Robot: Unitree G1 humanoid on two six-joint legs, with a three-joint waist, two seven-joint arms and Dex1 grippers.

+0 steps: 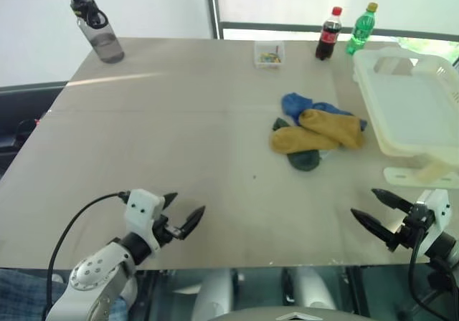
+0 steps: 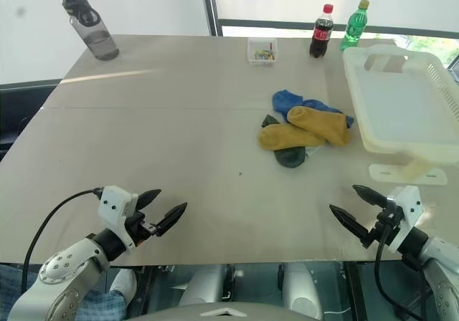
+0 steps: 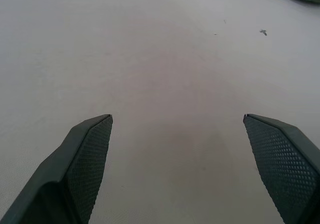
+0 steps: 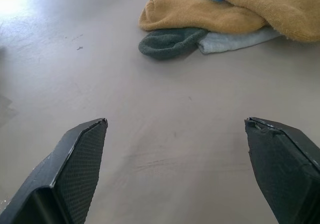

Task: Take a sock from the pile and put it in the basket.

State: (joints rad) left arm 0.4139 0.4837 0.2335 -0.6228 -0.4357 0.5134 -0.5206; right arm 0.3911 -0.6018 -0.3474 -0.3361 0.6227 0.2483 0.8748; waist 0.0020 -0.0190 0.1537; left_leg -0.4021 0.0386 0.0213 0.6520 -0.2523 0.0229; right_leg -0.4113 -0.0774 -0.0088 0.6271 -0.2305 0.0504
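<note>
Cream-white basket [image 1: 412, 106] sits just right of the sock pile [image 1: 315, 133]; left gripper [image 1: 183, 213] and right gripper [image 1: 374, 210] hover over the table's [image 1: 179, 135] near edge, jaws spread, empty.

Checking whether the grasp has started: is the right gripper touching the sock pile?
Apart. The left eye view shows bare table between the right gripper, jaws open, and the pile.
</note>
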